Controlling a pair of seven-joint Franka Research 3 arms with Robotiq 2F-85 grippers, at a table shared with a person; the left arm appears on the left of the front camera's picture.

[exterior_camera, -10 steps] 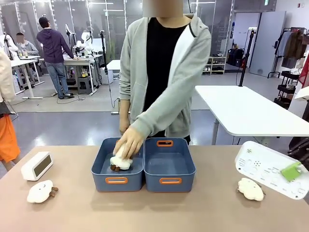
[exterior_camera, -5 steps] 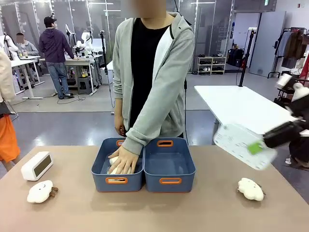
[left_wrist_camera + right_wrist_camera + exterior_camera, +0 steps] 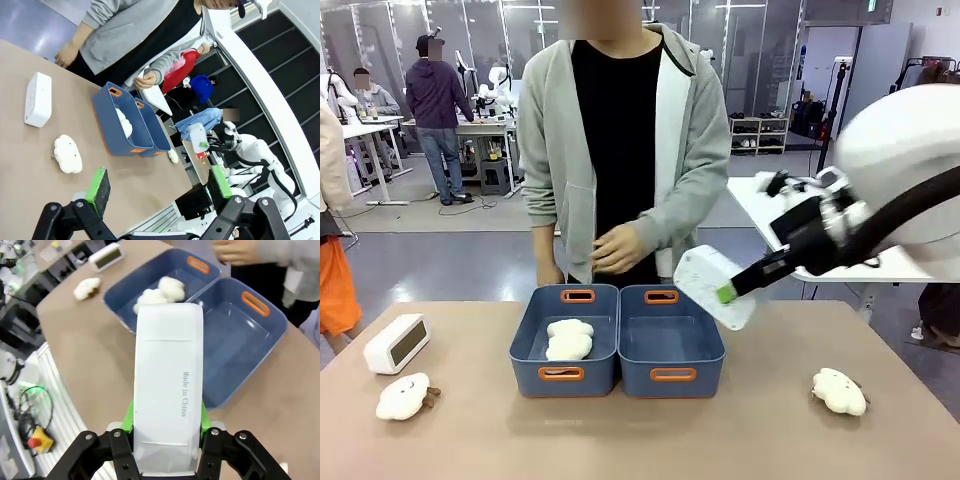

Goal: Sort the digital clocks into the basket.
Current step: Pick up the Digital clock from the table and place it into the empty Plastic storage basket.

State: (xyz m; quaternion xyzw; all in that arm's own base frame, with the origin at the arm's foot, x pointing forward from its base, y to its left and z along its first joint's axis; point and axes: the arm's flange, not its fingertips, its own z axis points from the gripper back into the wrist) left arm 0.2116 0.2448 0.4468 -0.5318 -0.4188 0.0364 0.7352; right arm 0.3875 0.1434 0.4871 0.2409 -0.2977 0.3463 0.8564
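Two clocks on the count! One clock [image 3: 715, 287], a smooth white rounded plastic slab, is pinched between the right claw's [image 3: 725, 293] green pads. Its plain back faces the wrist camera with small print on it, the display is hidden, and its near end is in view in front of the fingers.

The second clock [image 3: 396, 343] sits on the table [image 3: 640, 440] far to that claw's left, greyish display showing.

Two slate-blue plastic baskets, touching side by side. The right basket [image 3: 672, 345] lies just below and ahead of the right claw. The left basket [image 3: 563, 345] holds two fluffy cloud plushies [image 3: 569, 340], hard to separate.

Two more plushies out on the table: one [image 3: 403, 396] beside the second clock, another [image 3: 839, 390] below the claw to its right.

The left claw [image 3: 159, 184] is spread wide with nothing between its pads, and the baskets are well ahead of it.
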